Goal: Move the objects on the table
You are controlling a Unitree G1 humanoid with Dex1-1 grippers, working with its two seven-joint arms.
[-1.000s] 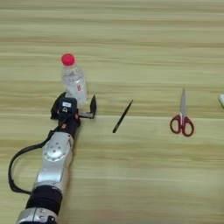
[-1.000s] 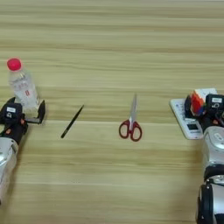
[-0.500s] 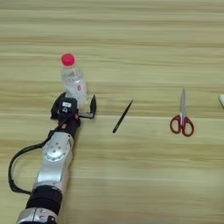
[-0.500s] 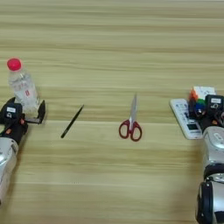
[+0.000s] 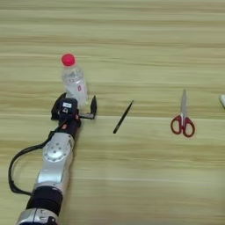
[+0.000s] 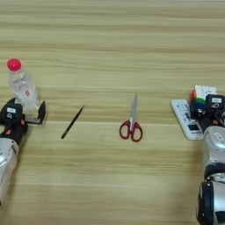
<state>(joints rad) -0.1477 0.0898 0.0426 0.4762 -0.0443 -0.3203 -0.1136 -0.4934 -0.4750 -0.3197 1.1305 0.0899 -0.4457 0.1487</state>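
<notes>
Standing upright far-left on wooden table [image 5: 145, 52]: light, slick, tippy clear bottle [image 5: 74, 83], left gripper [image 5: 80, 107] spread around base, gripping mid-body advised; right gripper [image 6: 206, 108] at puzzle cube [image 6: 202, 94], grip unclear.

Bare table [image 5: 145, 57] beyond pen [image 5: 123, 116], scissors [image 5: 183, 119]

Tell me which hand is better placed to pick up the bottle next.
The left hand. It sits right at the base of the bottle, fingers open on either side. The right hand is far across the table, next to the cube.
</notes>
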